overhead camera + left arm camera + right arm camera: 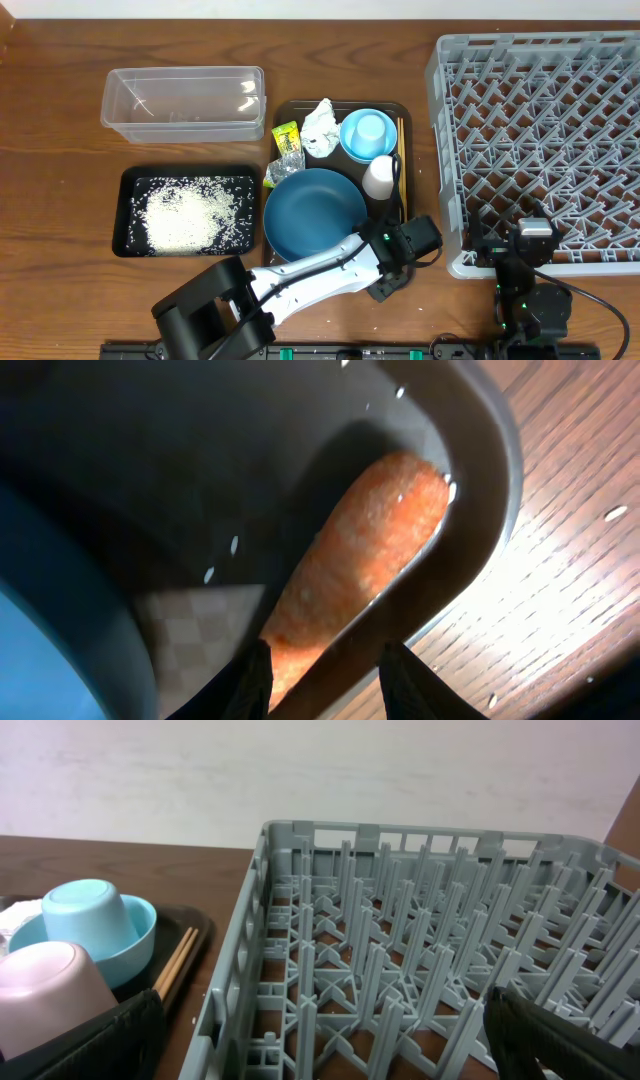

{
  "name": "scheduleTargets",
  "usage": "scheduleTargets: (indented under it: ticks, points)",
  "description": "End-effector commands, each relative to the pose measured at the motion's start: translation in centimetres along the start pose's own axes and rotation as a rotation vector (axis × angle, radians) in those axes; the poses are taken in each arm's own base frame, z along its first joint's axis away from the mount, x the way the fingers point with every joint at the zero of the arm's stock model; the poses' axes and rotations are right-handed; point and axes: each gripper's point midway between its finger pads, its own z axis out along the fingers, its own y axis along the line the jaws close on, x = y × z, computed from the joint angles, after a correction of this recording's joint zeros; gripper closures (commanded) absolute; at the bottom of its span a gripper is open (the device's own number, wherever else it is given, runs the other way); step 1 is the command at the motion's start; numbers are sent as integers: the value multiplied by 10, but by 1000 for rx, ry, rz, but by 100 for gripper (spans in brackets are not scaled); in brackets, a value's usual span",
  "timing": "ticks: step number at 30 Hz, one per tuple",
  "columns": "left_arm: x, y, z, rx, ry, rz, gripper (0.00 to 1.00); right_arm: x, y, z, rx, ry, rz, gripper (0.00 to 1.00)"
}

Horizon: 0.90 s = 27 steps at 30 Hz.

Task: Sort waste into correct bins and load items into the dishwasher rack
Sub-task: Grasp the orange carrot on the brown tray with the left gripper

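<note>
You have the bench [60, 150] carrying the grey dishwasher rack [540, 140] at its right end, the biggest thing in view, and nothing shows among its pegs. Your right gripper [320, 1058] hangs over the rack's near edge with its fingers [85, 1040] spread as wide as they go and nothing between them. Left of the rack sits the dark brown serving tray [295, 110]. At the far left is the clear tub [185, 72], and nearer to you is the black tray [124, 240] with the white rice [190, 215] spread across its floor. On the serving tray the dark blue plate [315, 212] fills the near half. Behind it is the light blue bowl [352, 148] with a light blue cup upside down in it, and the white cup [378, 177] is just beside that bowl. The crumpled napkin [321, 130] lies left of the bowl. The chopsticks [399, 160] run along the tray's right wall, and the foil wrappers [287, 150] lie at its left edge. The carrot [350, 570] lies in the tray's near right corner, against the wall, flecked with rice grains. Your left gripper [325, 690] is partly open with its fingers [245, 685] either side of the carrot's near end. One finger touches it, a sliver of tray shows beside the other, and you cannot tell whether it is pinched.
</note>
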Motion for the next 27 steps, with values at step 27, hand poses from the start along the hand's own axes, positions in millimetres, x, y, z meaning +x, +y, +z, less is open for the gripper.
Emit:
scheduleTargets:
  ticks: [27]
  points:
    - [12,5,31,-12,-12,44,61,1,-4,0,17,2,-7,1]
